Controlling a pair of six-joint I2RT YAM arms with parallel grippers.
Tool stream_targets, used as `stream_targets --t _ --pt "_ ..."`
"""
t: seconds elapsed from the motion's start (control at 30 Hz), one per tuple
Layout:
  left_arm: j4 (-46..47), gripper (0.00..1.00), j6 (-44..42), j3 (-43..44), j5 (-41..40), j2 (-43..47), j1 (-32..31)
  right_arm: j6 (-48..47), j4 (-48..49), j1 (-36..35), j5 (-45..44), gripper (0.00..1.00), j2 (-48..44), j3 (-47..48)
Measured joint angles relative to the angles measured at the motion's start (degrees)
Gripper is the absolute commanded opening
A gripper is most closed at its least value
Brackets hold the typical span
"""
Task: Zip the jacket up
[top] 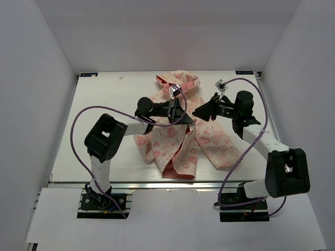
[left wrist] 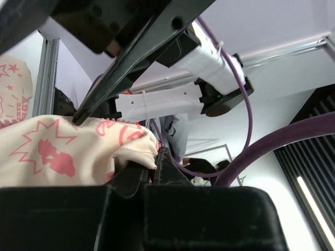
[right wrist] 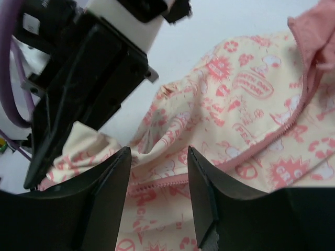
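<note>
Pinching the jacket (left wrist: 63,151) are the left fingers (left wrist: 125,68).

The white table (top: 99,94) sits between tall white walls (top: 31,78). A little dark sticker (top: 88,75) marks each back corner. A metal rail (top: 157,184) runs along its front.

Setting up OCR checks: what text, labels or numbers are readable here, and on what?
"RGY": cropped print fragment, roughly as it reads, on the jacket, left wrist view.
Speech-bubble lettering in the jacket print, right wrist view: blurred, unreadable.
Blue labels at the far corners of the table: too small to read.
</note>
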State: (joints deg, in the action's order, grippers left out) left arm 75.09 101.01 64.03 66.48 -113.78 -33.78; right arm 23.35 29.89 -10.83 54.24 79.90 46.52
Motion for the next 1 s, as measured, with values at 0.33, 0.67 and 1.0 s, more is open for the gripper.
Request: stream_targets --t 0.33,0.67,1.0 --pt "0.2 0.0 3.13 0.0 -0.26 -0.02 1.64 -5.64 -14.32 -0.28 -8.74 0.48 -12.92 -7.76" --pt "0.22 0.0 4.7 0.0 -0.22 -0.02 1.64 -0.76 -11.17 -3.74 -4.92 0.49 -10.84 -9.46" --pt "0.28 0.0 5.49 0.0 0.0 -0.11 1.68 9.66 1.53 -4.68 -11.8 0.48 -0.37 -2.16"
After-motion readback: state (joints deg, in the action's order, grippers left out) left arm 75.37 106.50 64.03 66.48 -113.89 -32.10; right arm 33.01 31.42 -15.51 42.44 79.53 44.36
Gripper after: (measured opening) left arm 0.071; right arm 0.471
